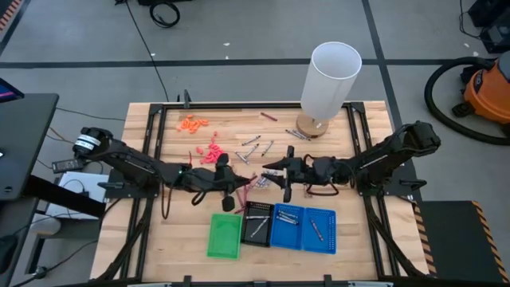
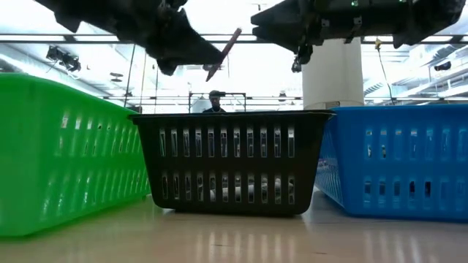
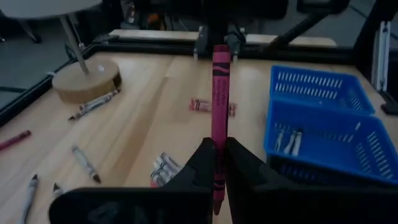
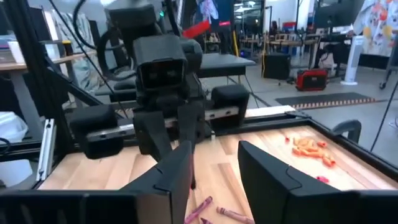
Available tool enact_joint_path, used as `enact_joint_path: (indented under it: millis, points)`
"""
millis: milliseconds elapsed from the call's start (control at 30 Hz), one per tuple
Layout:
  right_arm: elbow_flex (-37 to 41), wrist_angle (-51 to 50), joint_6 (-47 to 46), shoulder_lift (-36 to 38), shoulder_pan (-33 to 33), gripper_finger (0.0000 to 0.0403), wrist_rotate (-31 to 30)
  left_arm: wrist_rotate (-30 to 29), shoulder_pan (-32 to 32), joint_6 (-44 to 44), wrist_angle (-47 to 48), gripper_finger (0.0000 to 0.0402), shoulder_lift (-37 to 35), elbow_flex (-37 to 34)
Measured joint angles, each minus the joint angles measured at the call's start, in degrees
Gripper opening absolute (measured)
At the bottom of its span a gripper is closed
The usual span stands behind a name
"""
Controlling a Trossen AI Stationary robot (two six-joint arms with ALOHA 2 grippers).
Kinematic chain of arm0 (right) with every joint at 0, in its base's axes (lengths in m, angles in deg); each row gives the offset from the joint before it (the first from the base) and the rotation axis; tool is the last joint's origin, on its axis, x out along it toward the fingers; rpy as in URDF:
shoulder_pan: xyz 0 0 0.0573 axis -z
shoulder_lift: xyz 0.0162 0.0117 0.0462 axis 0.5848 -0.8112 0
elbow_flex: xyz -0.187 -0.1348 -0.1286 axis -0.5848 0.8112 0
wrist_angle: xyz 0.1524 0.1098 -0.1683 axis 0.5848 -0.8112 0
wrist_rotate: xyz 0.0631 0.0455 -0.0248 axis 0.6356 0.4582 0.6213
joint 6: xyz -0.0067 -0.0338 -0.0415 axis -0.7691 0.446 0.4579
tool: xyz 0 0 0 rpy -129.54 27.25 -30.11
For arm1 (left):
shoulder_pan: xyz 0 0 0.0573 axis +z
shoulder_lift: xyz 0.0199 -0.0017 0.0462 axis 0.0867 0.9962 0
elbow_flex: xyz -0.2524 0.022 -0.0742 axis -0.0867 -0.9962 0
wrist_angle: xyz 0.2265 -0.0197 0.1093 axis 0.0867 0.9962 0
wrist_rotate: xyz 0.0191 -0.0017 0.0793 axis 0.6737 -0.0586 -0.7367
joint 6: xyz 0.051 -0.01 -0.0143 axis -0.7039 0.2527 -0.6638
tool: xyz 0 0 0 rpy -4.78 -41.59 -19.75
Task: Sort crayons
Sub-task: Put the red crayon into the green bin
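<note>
Grey floor, orange vacuum, ceiling lights.

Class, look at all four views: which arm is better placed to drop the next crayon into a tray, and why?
Left. Its tool is shut on a maroon crayon, near the trays. The right tool is open and holds nothing.

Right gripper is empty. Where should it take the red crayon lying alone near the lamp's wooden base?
Grip the red crayon at mid-length, coming straight down with the fingers across its thin width. It lies flat on the table, clear of the lamp base, so both long sides look free. The right gripper is open.
</note>
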Motion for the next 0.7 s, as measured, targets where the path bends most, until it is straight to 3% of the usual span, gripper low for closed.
enact_joint_path:
  millis: [167,367,467,533,700]
  points:
    - [-0.02,-1.02,1.50,0.12,-0.36,0.0149,-0.72,2.83,-0.77,-1.24,-1.47,0.0016,1.22,0.02]
    - [0.00,-4.58,3.06,0.74,-0.45,0.0148,-4.59,8.44,-5.88,-5.42,4.58,0.0016,-1.91,0.04]
    - [0.00,-5.27,3.13,0.76,-0.45,0.0148,-5.72,15.45,-8.73,-6.39,5.60,0.0016,-3.20,0.07]
    - [0.00,-5.39,3.58,0.76,-0.45,0.0147,-6.07,18.40,-10.39,-5.04,5.97,0.0016,-3.10,0.09]
    - [0.00,-5.75,4.60,0.76,-0.41,0.0147,-6.66,18.16,-13.88,0.65,7.99,0.0017,0.97,0.02]
